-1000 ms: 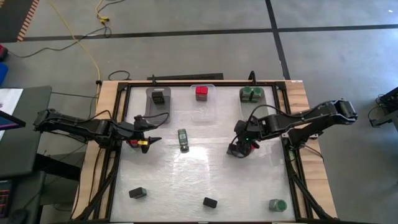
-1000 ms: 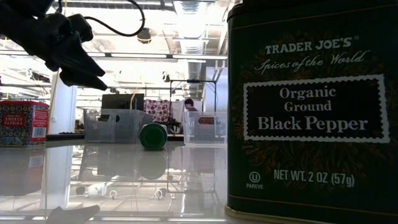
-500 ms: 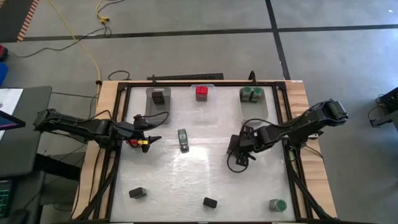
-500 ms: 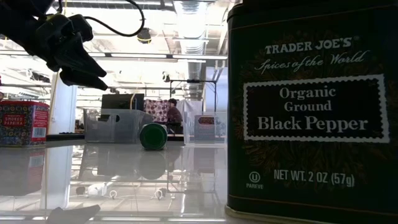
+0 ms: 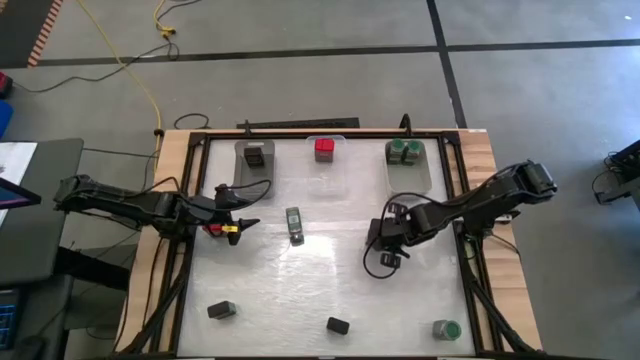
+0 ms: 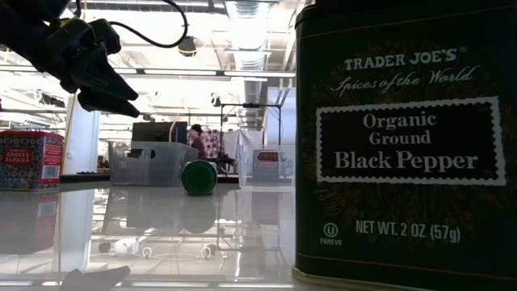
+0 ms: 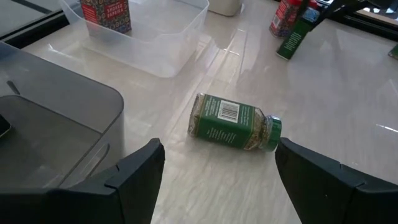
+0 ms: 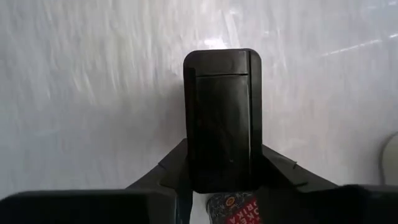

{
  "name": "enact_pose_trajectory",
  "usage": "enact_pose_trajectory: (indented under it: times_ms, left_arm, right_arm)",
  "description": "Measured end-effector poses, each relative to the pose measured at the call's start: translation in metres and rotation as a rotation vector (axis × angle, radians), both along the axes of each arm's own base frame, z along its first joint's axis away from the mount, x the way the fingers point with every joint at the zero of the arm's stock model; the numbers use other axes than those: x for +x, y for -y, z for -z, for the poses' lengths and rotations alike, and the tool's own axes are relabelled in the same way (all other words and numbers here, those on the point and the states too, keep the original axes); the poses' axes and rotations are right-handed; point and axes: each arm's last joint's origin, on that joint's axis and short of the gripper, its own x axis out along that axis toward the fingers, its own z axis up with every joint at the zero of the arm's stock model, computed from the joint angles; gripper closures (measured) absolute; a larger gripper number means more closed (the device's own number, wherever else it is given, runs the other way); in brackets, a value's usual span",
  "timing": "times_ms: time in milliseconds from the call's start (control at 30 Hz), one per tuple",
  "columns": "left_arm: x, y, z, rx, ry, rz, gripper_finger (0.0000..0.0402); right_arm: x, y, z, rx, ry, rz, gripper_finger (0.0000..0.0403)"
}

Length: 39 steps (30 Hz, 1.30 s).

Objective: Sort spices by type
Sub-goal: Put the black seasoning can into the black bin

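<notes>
My right gripper point(image 5: 388, 248) is right of the table's centre, pointing down, shut on a black spice box with a black lid point(image 8: 222, 112). In the high view the gripper hides the box. My left gripper point(image 5: 245, 222) hangs open at the table's left, a red box point(image 6: 28, 160) on the table below it. A green-lidded jar point(image 5: 294, 224) lies on its side at the centre, beyond the left gripper's open fingers point(image 7: 143, 165). Along the near edge rest two black boxes point(image 5: 221, 311) point(image 5: 337, 325) and a green-lidded jar point(image 5: 446, 328). My right gripper pinches the black box between its two fingers point(image 8: 171, 171), one on each of two opposite sides, close under the black lid point(image 8: 189, 155). The fingers come from above, pointing steeply down. Whether the box stands on the table or is lifted clear, I cannot tell.
Three translucent bins stand along the far edge: the left one point(image 5: 243, 176) holds a black box, the middle one point(image 5: 325, 176) a red box, the right one point(image 5: 407, 176) green-lidded jars. The black pepper tin point(image 6: 404, 137) fills the low view's right side.
My right gripper has moved down and toward the table's near edge, turning a little. The red box that showed beside it a second ago is now hidden under it in the high view.
</notes>
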Motion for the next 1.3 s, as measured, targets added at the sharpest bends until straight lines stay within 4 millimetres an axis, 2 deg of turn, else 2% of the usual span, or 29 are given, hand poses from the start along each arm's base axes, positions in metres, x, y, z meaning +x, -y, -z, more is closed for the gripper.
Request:
enact_pose_trajectory:
  times_ms: [200, 400, 500, 633, 733, 867, 1067, 1300]
  left_arm:
    - [0.000, 0.000, 0.000, 0.000, 0.000, 0.000, 0.0107]
    - [0.000, 0.000, 0.000, 0.000, 0.000, 0.000, 0.0107]
    - [0.000, 0.000, 0.000, 0.000, 0.002, 0.001, 0.0107]
    - [0.000, 0.000, 0.000, -0.001, 0.001, 0.001, 0.0107]
    - [0.002, 0.000, 0.000, -0.001, -0.001, 0.000, 0.0107]
    - [0.012, 0.002, 0.000, 0.000, 0.032, 0.004, 0.0107]
    - [0.040, 0.005, -0.007, 0.144, 0.109, 0.024, 0.0107]
    - [0.078, 0.010, -0.029, 0.175, 0.028, 0.064, 0.0107]
  right_arm:
    - [0.007, 0.012, -0.006, -0.031, 0.043, -0.012, 0.0254]
    - [0.017, 0.016, -0.018, -0.013, 0.108, 0.008, 0.0254]
    - [0.030, 0.019, -0.026, -0.002, 0.236, 0.007, 0.0254]
    - [0.048, 0.024, -0.039, -0.047, 0.398, -0.088, 0.0254]
    - [0.060, 0.030, -0.053, -0.086, 0.455, -0.134, 0.0254]
    - [0.073, 0.036, -0.062, -0.122, 0.448, -0.165, 0.0254]
    - [0.093, 0.034, -0.043, -0.157, 0.356, -0.237, 0.0254]
    - [0.110, 0.023, -0.016, -0.143, 0.284, -0.265, 0.0254]
